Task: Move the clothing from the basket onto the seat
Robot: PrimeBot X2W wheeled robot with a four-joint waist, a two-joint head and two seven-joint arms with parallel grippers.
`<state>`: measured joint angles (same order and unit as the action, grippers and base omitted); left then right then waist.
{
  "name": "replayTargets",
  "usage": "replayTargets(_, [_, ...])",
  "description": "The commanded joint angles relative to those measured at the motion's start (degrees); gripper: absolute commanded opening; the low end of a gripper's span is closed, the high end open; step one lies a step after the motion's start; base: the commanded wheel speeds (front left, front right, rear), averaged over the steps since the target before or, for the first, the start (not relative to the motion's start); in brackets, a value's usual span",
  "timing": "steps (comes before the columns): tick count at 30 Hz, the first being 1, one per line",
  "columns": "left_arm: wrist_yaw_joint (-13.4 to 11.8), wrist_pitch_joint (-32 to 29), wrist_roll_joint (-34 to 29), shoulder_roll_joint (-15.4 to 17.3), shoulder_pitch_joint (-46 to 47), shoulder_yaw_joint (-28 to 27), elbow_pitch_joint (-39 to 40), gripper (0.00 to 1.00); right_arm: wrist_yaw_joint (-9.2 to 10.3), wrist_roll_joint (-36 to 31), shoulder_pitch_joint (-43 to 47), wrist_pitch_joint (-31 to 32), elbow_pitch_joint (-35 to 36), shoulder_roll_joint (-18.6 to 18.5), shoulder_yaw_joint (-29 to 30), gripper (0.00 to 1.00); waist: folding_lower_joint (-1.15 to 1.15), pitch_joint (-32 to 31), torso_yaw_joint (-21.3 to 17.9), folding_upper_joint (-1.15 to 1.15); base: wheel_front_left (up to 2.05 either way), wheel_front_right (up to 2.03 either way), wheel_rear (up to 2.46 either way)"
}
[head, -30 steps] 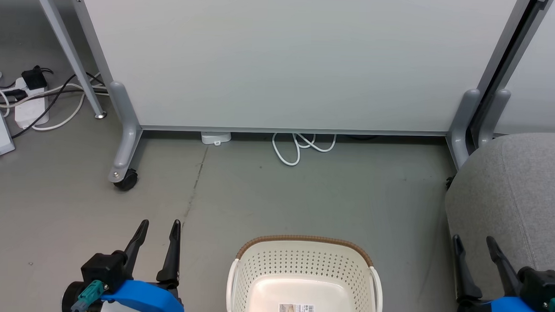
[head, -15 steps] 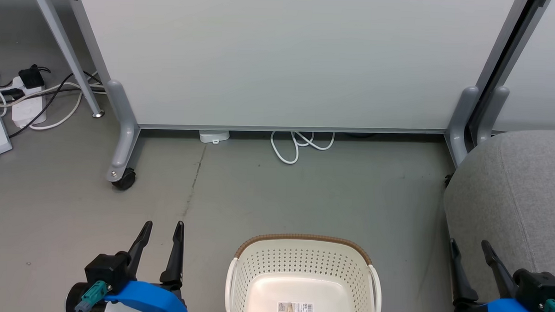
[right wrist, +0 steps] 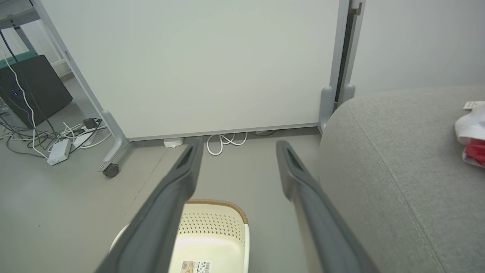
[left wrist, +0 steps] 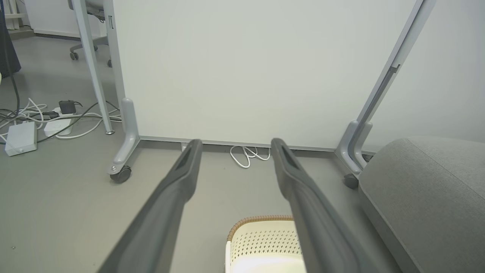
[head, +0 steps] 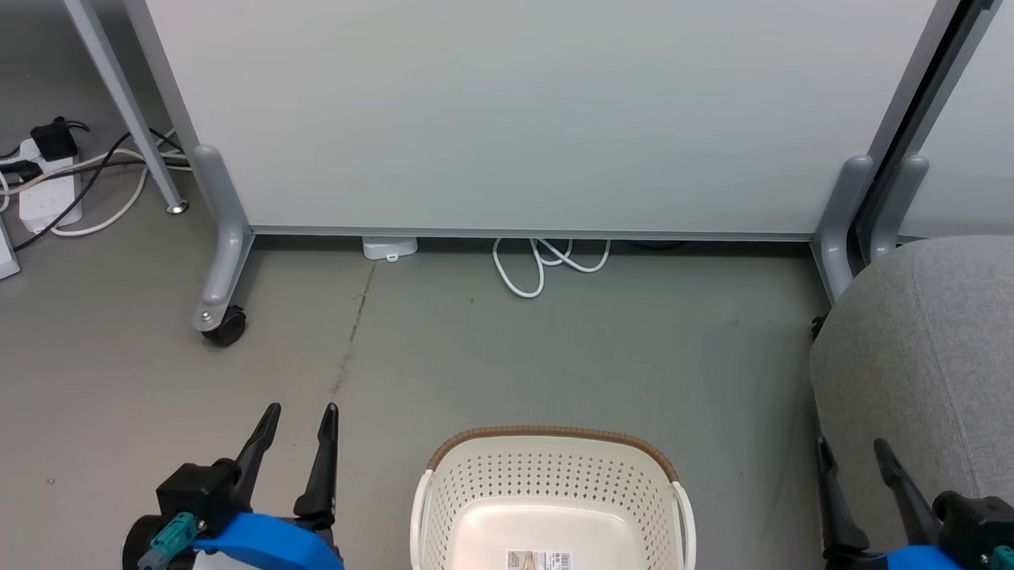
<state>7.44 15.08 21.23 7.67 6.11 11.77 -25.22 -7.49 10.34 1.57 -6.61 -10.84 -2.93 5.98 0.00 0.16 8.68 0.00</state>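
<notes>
The cream basket [head: 555, 481] with its brown rim stands on the floor at the bottom centre; the part of its inside in view holds just a label sticker [head: 539, 569]. The light-grey seat [head: 943, 359] rises at the right. In the right wrist view a piece of the clothing [right wrist: 473, 132], white and red, lies on the seat [right wrist: 398, 159] at the far right edge. My left gripper [head: 300, 417] is open, left of the basket, nothing between its fingers. In front of the seat's left part, my right gripper [head: 851, 449] also hangs open and empty. Both wrist views show the basket [left wrist: 261, 239] [right wrist: 212, 227] below the fingers.
A white partition panel [head: 513, 108] on grey castor feet [head: 223, 321] closes off the far side. A white cable [head: 546, 265] loops under its lower edge. A power strip with plugs and cords [head: 46, 189] lies on the floor at the far left.
The head camera has shifted slightly, so the whole scene slid a little left and up. Both grippers stay open, in about the same places.
</notes>
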Motion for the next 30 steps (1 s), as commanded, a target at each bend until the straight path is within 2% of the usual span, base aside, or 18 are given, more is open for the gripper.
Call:
replayTargets(1, [0.0,-0.01,0.11,-0.02,-0.01,-0.01,0.05,0.0,0.0,0.04,-0.02,-0.01,-0.02,0.0,-0.02,0.0,0.0,0.01,-0.01,0.0,0.0,0.0,0.0])
replayTargets(10, [-0.01,-0.47,0.59,-0.99,-4.19,0.18,-4.08,0.0,0.01,0.05,0.29,0.06,-4.9,0.67,-0.04,0.0,0.01,0.04,-0.07,0.0,0.0,0.0,0.0])
replayTargets(30, [0.0,-5.5,18.09,-1.76,-2.97,-4.2,-0.21,0.0,0.01,20.21,-1.87,3.3,-4.38,0.49,0.14,0.0,0.01,0.04,-1.37,0.0,0.0,0.0,0.0])
